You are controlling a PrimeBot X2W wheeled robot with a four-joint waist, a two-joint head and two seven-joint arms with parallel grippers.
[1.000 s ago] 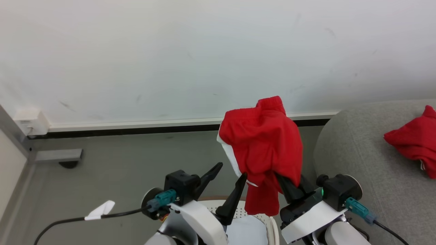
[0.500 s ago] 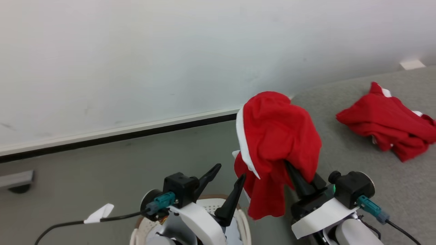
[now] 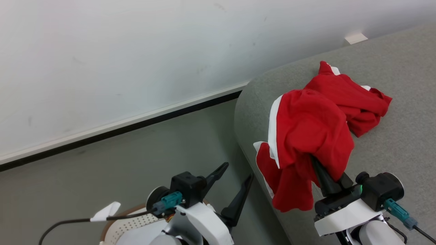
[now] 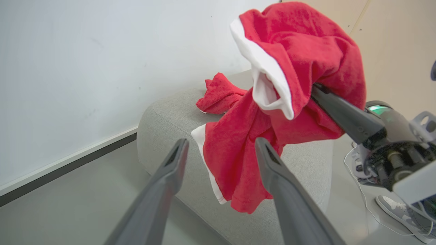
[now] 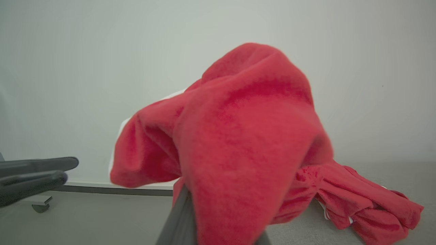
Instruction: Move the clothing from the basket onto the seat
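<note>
biggest thing first: the big grey woven-fabric sofa seat with the rounded end is my landmark for everything here. the oval cream-white plastic laundry basket with the brown rim and little holes sits on the floor, well off the seat's rounded end. i can't see what's left inside it.

the bright-red soft garment with white trim that i'm carrying hangs over the seat's rounded edge, with its tail drooping past the side. i can't tell if it brushes the upholstery. a second crumpled red garment lies flat on the seat, further in from that edge, just behind the carried one.

the right gripper is over the seat's near edge, with its jaws pinched together on a bunch of the carried garment. the cloth is draped right over the fingers like a hood. the left gripper hangs off the seat's end over the floor, with its jaws spread wide and nothing in them.

handling-wise, i'd say this stuff is light, totally limp and a bit fuzzy, so it's not slippery or fragile. it won't hold any shape, so i'd grab a thick fold near the middle of the heap rather than a thin hem, or half of it trails. my one worry is that the hood of fabric could cling to the fingers when i let go.
</note>
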